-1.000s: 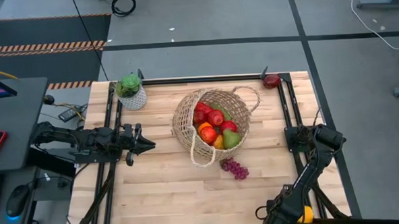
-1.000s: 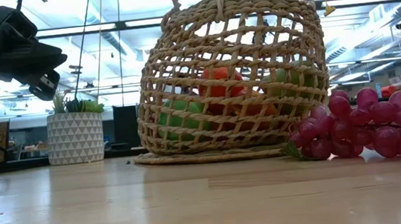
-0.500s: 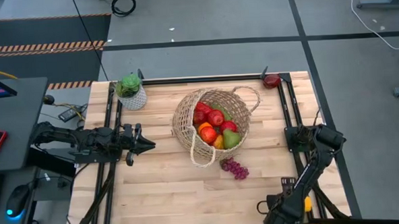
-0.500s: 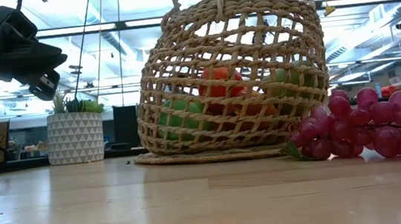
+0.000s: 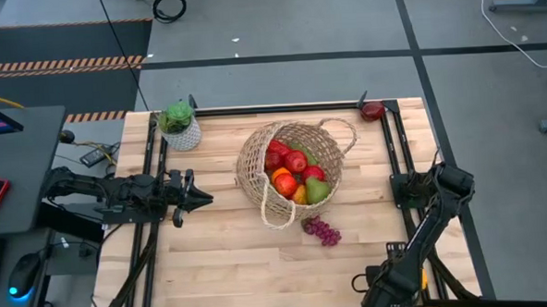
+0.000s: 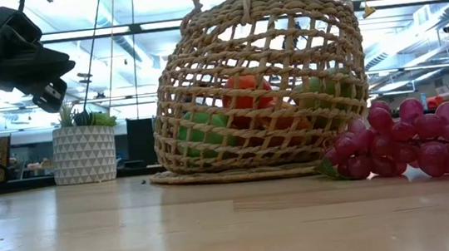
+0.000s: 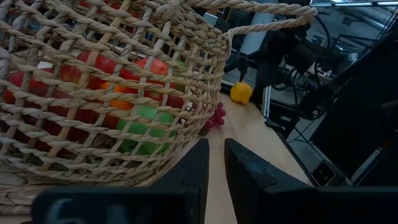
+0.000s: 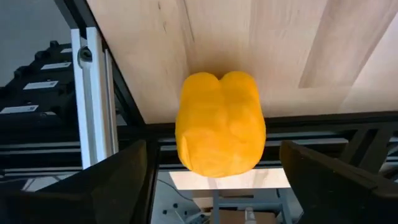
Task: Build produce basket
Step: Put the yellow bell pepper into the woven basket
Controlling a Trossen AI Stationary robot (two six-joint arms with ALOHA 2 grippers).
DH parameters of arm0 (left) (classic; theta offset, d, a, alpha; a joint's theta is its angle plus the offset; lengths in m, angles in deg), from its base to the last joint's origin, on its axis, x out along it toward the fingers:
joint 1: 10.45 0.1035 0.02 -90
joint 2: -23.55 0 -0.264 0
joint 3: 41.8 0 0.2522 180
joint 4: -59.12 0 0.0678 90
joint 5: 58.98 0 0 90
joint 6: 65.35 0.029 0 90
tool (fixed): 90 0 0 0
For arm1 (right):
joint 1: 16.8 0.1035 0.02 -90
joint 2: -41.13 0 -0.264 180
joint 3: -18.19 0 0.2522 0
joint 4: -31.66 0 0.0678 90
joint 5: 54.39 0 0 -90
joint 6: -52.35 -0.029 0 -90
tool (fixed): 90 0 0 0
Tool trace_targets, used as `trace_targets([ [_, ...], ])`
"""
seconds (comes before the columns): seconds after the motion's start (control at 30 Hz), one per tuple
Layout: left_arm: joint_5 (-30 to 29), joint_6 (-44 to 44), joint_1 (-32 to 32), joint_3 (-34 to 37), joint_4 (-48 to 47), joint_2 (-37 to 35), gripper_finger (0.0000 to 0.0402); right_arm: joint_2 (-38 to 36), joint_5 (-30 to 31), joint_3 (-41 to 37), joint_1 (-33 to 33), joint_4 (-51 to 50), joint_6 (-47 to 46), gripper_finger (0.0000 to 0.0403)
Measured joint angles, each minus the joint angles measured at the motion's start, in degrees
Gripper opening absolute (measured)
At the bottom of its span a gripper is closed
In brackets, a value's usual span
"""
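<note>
The woven wicker basket (image 5: 291, 169) stands on its base at the table's middle and holds red apples, an orange and a green pear (image 5: 316, 190). Purple grapes (image 5: 321, 231) lie on the table just near-right of it; they also show in the low view (image 6: 411, 148). A yellow pepper (image 8: 221, 121) lies at the table's near right edge (image 5: 421, 280). My right gripper (image 8: 214, 152) is open above it, one finger on either side, apart from it. My left gripper (image 7: 215, 174) is slightly open and empty, left of the basket (image 7: 93, 93).
A small white pot with a green plant (image 5: 180, 126) stands at the far left corner. A red fruit (image 5: 372, 109) sits at the far right corner on the black frame. Black rails (image 5: 154, 177) run along the table's sides. Bare wood lies near and left of the basket.
My right arm's upper joint has moved a little toward the table's right edge, while its gripper stays over the yellow pepper at the near edge. The basket, the grapes and my left arm have kept still.
</note>
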Motion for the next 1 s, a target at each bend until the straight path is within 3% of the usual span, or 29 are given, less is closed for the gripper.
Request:
trace_targets([
  [0.13,0.0,0.0,0.0,0.0,0.0,0.0,0.0059,0.05,-2.51,-0.02,0.62,0.34,-0.51,0.0396],
  [0.43,0.01,0.0,0.0,0.0,-0.02,0.0,0.0057,0.62,-6.11,-2.75,3.27,1.46,-2.35,0.0399],
  [1.0,0.0,0.02,0.0,0.0,0.0,0.0,0.0058,0.62,-2.47,-11.44,5.92,11.26,-3.6,0.0399],
])
